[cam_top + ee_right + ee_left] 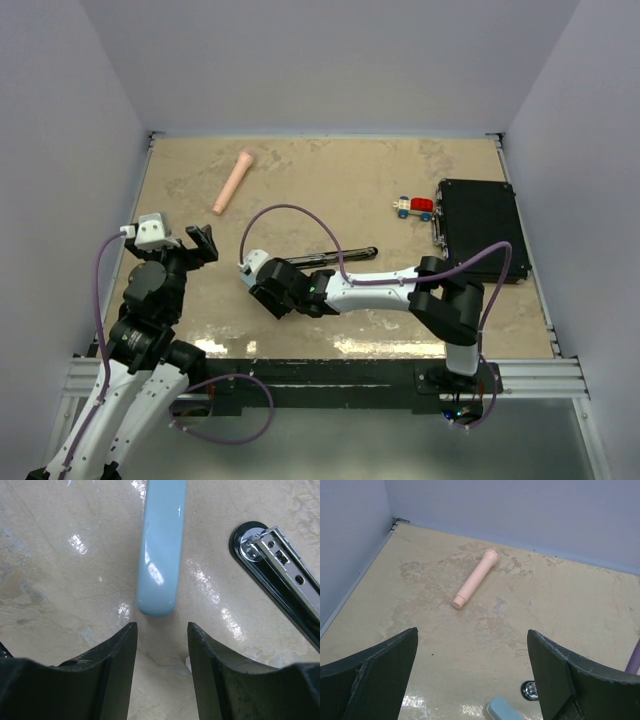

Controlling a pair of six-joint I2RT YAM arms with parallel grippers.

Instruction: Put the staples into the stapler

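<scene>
1. black plastic and bright chrome are what the right wrist view shows us of the stapler [250, 540]. a blue bar [160, 545] lies flat on the table [60, 580], set apart from the stapler's chrome magazine [280, 565] on its black base.
2. the right arm stretches low and leftward across the near half of the table, forearm almost level, its end tipped down toward the surface.
3. the right gripper [161, 645] has its jaws partly spread with nothing between them, the tips just short of the blue bar's rounded end.
4. a white sliver [188, 663] shows by its right finger; we cannot tell what it is.
5. the left arm stands folded upright at the near left, well apart from the stapler.
6. the left gripper [471, 631] is spread wide and empty, raised above the table, facing the pink cylinder [475, 580] at the far left.
7. a toy car [415, 208] and a black case [480, 228] lie at the far right.
</scene>
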